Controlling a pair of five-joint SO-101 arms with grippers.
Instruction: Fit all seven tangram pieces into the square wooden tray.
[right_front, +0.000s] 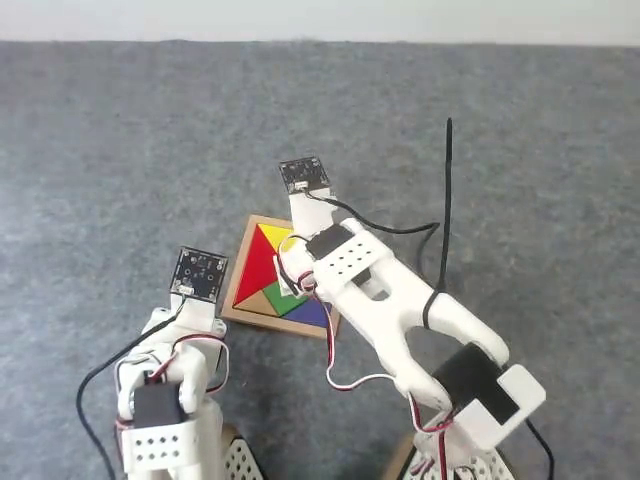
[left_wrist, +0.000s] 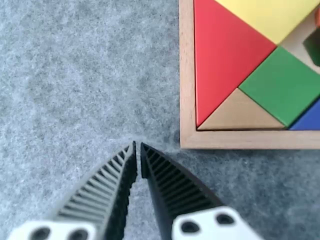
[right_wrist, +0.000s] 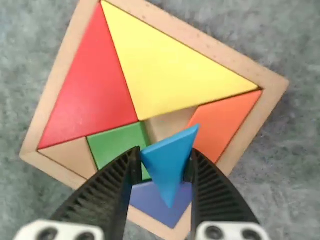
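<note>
One piece left: right claw (right_wrist: 164, 152) grips the light-blue wooden triangle (right_wrist: 167, 172); rotate to match the square wooden tray's (right_wrist: 270, 87) gap (right_wrist: 162, 126), lower flat.

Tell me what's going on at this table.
The right arm's claw holds a light blue triangle over the square wooden tray, above the one bare gap between the green square and the orange piece. Six pieces already lie in the tray. The left claw is shut and empty over the grey carpet by the tray's corner.
</note>
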